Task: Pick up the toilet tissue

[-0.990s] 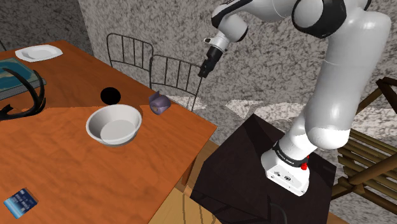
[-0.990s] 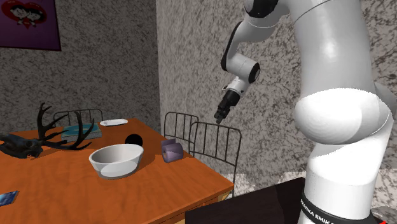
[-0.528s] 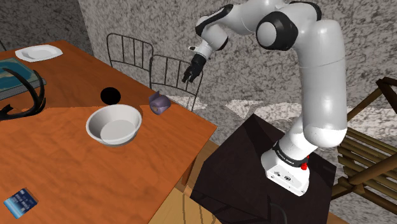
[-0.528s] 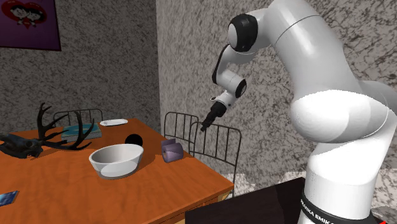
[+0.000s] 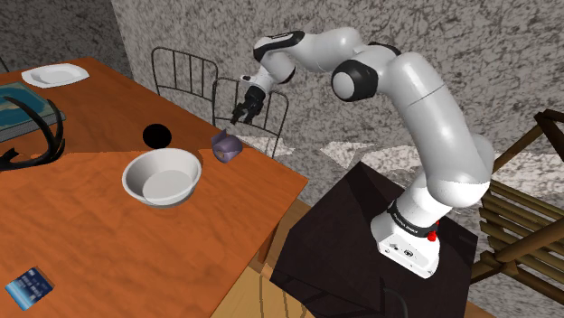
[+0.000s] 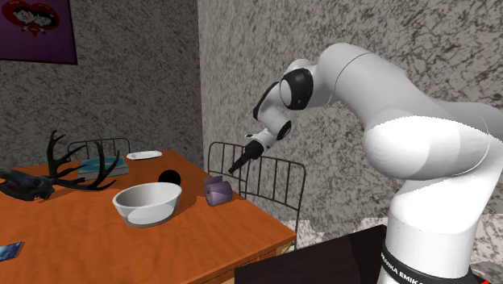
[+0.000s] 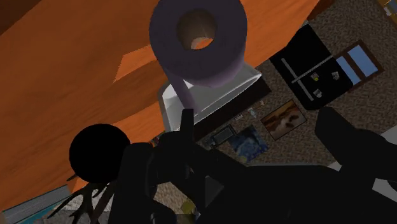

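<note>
The arm [image 5: 398, 90] has swung down from high over the chairs [image 5: 185, 72] within the last second. Its gripper [image 5: 242, 115] now hangs over the table's chair-side edge, fingers spread wide and holding nothing. I judge the approach nearly done, with a short drop and a squeeze left. On the table [image 5: 108, 244], the white bowl [image 5: 162, 176] is empty, and so is the plate [image 5: 50, 76] at the far corner. The purplish toilet roll [image 5: 225, 145] lies just beside the bowl near that edge, below the gripper.
</note>
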